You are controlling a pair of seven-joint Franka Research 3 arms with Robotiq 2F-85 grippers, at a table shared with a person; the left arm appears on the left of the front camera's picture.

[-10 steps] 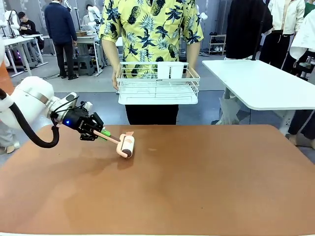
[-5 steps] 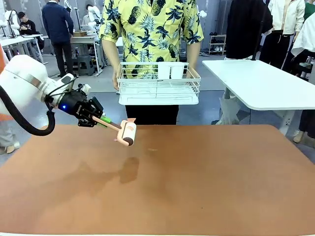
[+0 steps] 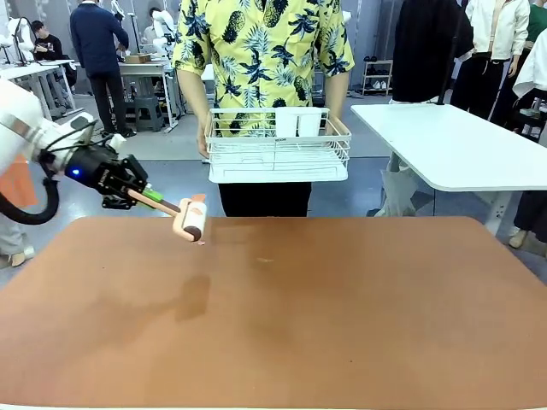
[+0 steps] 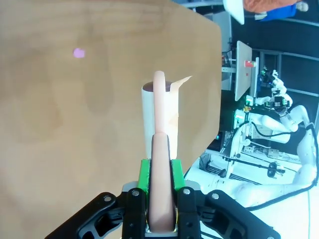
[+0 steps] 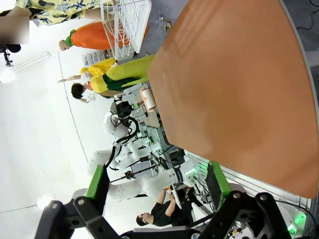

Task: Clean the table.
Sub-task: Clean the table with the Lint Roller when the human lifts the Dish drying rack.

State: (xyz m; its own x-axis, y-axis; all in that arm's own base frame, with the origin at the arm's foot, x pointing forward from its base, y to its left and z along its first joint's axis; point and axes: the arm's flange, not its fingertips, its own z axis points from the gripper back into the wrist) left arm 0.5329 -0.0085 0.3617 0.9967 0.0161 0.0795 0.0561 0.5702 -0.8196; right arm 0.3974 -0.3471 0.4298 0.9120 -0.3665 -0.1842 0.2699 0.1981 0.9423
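Observation:
A lint roller [image 3: 191, 219] with a pink handle and a white roll hangs just above the far left part of the reddish-brown table [image 3: 342, 325]. My left gripper [image 3: 141, 198] is shut on its handle. In the left wrist view the handle runs up between the green pads of the left gripper [image 4: 160, 174] to the roll [image 4: 149, 117], with the table [image 4: 75, 99] beneath it. A small pink speck [image 4: 79, 53] lies on the table. My right gripper [image 5: 155, 184] stands open, holding nothing, high over the table [image 5: 239, 89]; the lint roller [image 5: 148, 98] shows far off.
A person in a yellow patterned shirt stands at the far edge holding a white wire basket [image 3: 278, 145] above it. A smaller white-topped table [image 3: 453, 145] stands at the back right. A tiny speck [image 3: 265, 260] lies near the table's middle.
My left arm has drawn back to the left and risen, carrying the lint roller up off the table and leftward. The person's basket has barely moved.

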